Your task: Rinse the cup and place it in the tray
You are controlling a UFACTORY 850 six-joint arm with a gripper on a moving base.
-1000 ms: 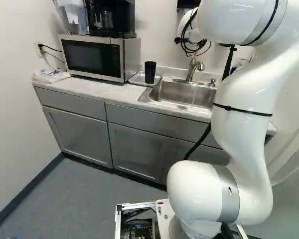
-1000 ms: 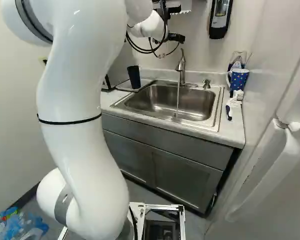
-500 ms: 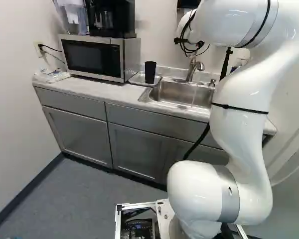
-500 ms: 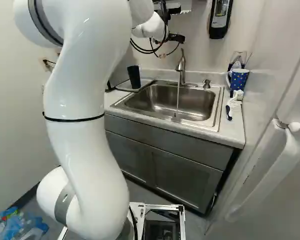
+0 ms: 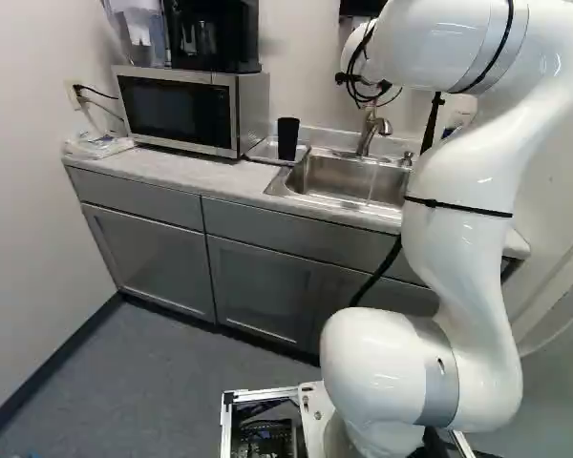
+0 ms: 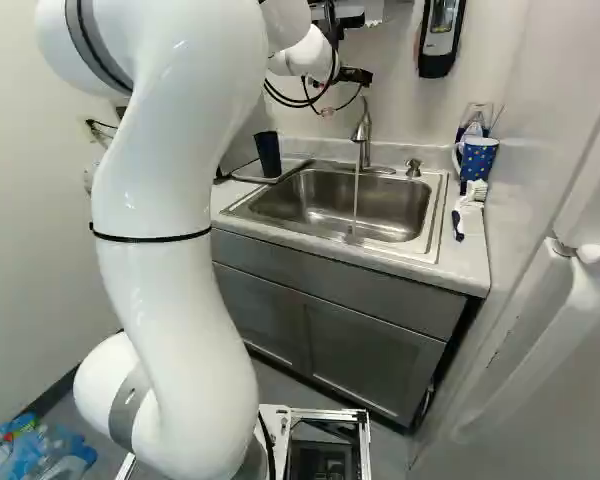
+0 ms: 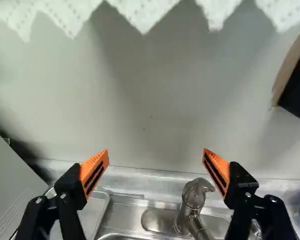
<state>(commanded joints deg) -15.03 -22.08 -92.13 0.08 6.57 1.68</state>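
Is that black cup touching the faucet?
Apart. In the right base view, the cup stands left of the faucet, with wall showing between them.

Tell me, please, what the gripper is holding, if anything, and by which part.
Nothing is held: the gripper is open, and the dark cup stands on the tray.

The wrist view's edge cuts off the tray (image 7: 92, 212) and the faucet (image 7: 193, 197).
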